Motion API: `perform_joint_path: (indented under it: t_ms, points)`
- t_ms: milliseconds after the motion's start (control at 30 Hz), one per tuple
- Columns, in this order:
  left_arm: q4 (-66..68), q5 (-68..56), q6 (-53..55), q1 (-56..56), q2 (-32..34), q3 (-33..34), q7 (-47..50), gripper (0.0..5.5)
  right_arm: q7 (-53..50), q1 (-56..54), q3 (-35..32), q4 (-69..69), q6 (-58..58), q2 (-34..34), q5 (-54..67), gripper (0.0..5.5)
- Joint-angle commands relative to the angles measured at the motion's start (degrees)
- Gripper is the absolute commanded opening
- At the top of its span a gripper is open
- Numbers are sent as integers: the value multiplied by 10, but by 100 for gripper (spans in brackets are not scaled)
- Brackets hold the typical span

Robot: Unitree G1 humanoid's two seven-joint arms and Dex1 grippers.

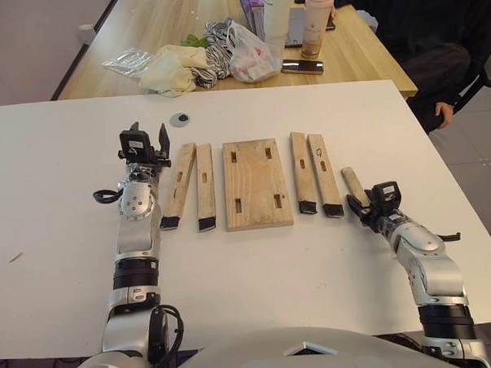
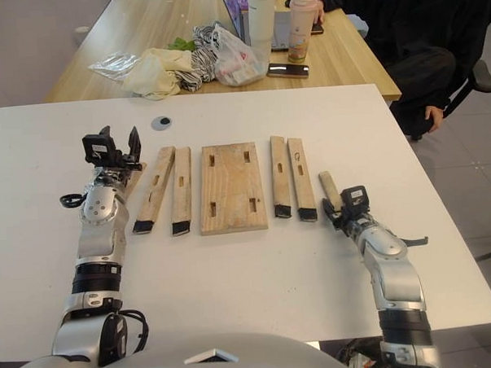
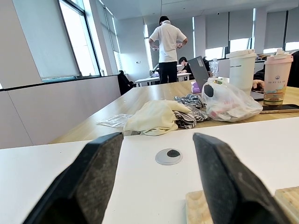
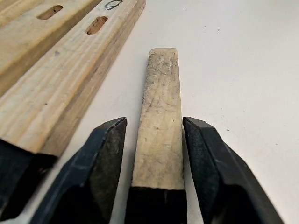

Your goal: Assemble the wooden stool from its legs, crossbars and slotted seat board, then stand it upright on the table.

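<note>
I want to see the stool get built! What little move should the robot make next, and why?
Probably close the right gripper on the short stick. Its open fingers sit on either side of it, and the stick lies flat on the table.

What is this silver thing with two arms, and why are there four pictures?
It is a robot with two arms, each ending in a two-finger gripper. Two pictures come from cameras in its head, looking down at a white table. The other two come from cameras on its wrists, so the fingers show up close. On the table lie a flat seat board, four long legs and a short crossbar: stool parts, not yet joined. The left gripper is open and empty. The right gripper is open too, its fingers on either side of the crossbar, not squeezing it.
</note>
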Motion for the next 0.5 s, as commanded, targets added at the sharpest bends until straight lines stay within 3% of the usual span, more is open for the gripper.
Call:
perform_joint_path:
  t_ms: [33,200,267,367,500]
  points:
    - [-9,-2,11,1,0,3,3,273,6,13,5,-12,38,-17,-2,157]
    - [-40,-13,20,2,-8,-13,-19,273,0,-7,-15,-27,46,-15,3,130]
    - [-73,-36,46,4,-13,-47,-75,273,-15,-47,-29,-24,5,-12,3,130]
    - [-162,-179,187,2,-41,-95,-197,273,20,-119,14,-29,-100,4,7,130]
    - [-156,-370,347,-56,-123,-39,-182,273,69,-160,80,-20,-158,62,44,130]
